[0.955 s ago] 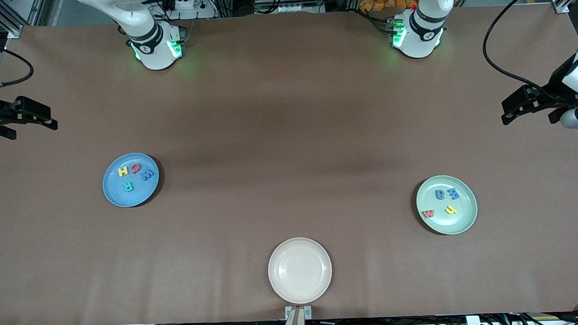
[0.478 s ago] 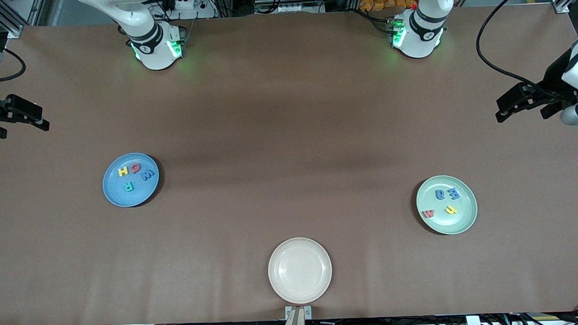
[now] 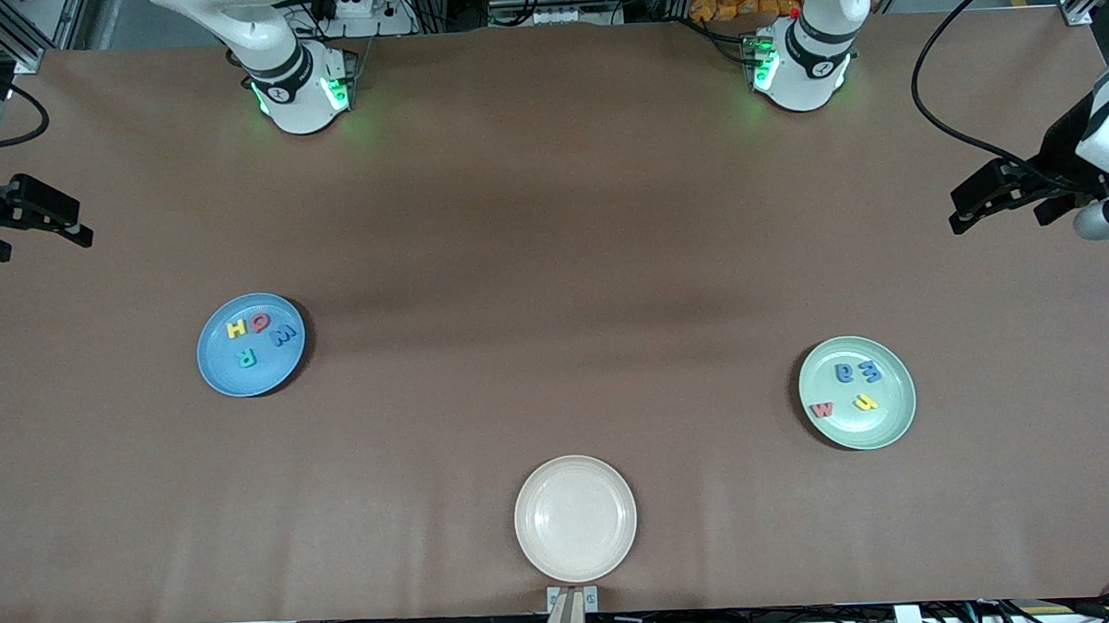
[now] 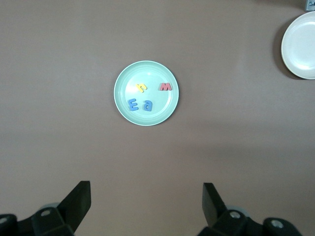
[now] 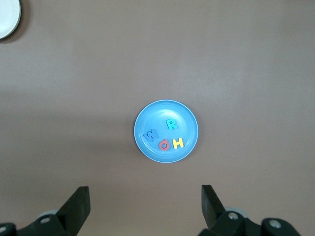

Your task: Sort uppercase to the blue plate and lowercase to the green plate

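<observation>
The blue plate [image 3: 220, 374] lies toward the right arm's end and holds the yellow H [image 3: 236, 329], red Q [image 3: 260, 323], blue W [image 3: 282, 337] and teal R [image 3: 246, 358]. It also shows in the right wrist view [image 5: 187, 118]. The green plate [image 3: 895, 419] lies toward the left arm's end with the red w [image 3: 822, 410], blue m [image 3: 870, 371], blue rounded letter [image 3: 844, 371] and yellow hooked letter [image 3: 865, 401]; it also shows in the left wrist view [image 4: 123, 78]. My right gripper [image 3: 77, 231] and left gripper [image 3: 962, 219] hang open and empty, high over the table's ends.
An empty cream plate [image 3: 576, 518] lies at the table's front edge, midway between the other two. The two arm bases [image 3: 302, 90] stand along the back edge. Brown table surface lies between the plates.
Both grippers have barely moved. The plates and letters have not moved.
</observation>
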Controlling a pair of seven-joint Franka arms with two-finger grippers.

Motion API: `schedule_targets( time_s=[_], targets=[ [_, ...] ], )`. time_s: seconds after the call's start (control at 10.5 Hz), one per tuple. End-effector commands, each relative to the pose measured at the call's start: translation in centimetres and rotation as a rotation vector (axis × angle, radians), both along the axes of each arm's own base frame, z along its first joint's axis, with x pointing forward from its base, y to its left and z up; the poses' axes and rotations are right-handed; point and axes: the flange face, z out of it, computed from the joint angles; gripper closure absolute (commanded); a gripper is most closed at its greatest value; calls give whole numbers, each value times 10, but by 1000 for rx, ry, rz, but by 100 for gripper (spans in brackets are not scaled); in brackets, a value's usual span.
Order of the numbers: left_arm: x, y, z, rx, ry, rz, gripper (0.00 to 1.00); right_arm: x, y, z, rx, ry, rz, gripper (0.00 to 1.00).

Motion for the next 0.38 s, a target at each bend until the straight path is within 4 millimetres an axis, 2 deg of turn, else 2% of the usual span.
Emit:
schedule_targets(
  time_s=[0.0, 0.29],
  targets=[
    [-4, 0, 3, -18, -2, 19, 0, -7, 1, 3, -8, -11, -23, 0],
    [-3, 4, 2, -10, -1, 25, 0, -7, 0, 1, -9, -6, -23, 0]
  ],
)
